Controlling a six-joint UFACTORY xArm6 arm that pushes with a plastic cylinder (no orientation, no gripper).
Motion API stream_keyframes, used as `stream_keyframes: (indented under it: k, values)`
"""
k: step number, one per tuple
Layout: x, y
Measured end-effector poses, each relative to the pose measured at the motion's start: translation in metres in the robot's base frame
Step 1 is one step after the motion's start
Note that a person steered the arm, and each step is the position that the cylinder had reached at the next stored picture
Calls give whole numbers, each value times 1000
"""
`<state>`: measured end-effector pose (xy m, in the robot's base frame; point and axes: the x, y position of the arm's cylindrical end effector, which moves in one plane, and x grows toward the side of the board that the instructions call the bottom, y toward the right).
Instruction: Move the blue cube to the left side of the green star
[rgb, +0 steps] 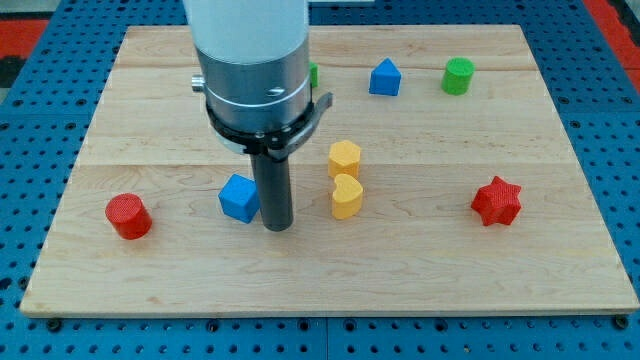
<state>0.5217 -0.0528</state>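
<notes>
tool tip (277, 226) beside blue cube (239, 197) | green star (313, 74) mostly hidden

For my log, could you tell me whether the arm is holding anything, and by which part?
Nothing is held. My tip stands just to the view's right of the blue cube, close enough to push it.

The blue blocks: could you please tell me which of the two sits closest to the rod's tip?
The blue cube, just to the view's left of my tip; the other blue block sits far off near the view's top.
</notes>
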Motion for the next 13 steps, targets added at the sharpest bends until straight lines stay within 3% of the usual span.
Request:
stream_keyframes:
  k: [3,5,7,10,13]
  values:
    - [-47,-34]
    - [-23,-34]
    - [-11,-80]
    - [-12,-115]
    - [-14,-106]
